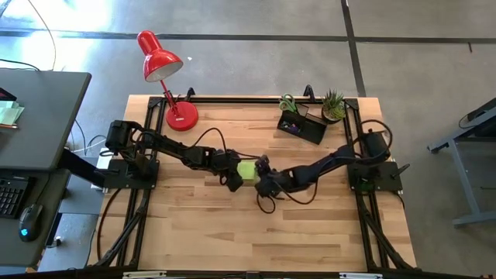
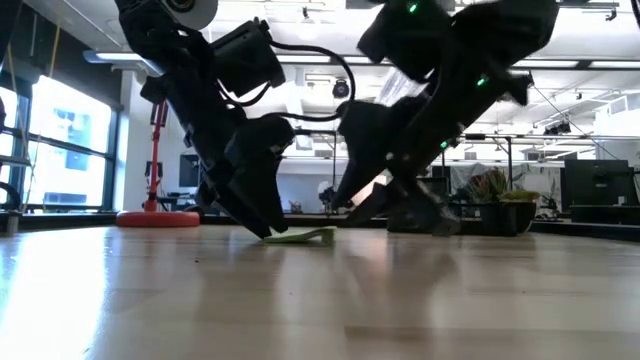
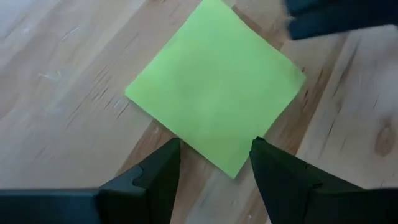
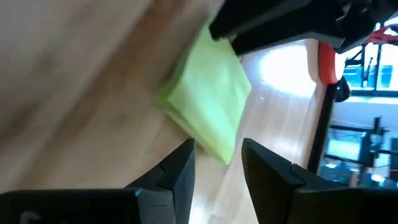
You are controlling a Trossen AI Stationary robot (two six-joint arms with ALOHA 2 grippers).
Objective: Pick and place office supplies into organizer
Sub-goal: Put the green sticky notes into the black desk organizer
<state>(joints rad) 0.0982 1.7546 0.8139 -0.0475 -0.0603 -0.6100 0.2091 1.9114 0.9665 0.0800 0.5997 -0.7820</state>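
Observation:
A yellow-green sticky-note block (image 1: pixel 246 170) lies flat on the wooden table near its middle, with a gripper on either side. My left gripper (image 3: pixel 214 149) slants down at it from the table's left, open, one corner (image 3: pixel 237 169) of the block between its fingertips. My right gripper (image 4: pixel 217 149) slants down from the table's right, also open, with its fingertips still short of the block. The black mesh organizer (image 1: pixel 304 124) stands at the far right, with green-handled scissors (image 1: pixel 288 103) in it. In the low view the block (image 2: pixel 300 237) rests on the table between the two grippers. My left gripper has its fingertips (image 3: pixel 174 149) at the block's two edges beside one corner; whether they touch the block I cannot tell. My right gripper has its fingertips (image 4: pixel 186 152) still clear of the block.
A red desk lamp (image 1: pixel 164 62) stands at the far left, its base (image 1: pixel 183 116) on the table. A small potted plant (image 1: pixel 333 105) stands beside the organizer at the far right corner. Bare wood lies toward the near edge (image 1: pixel 248 248).

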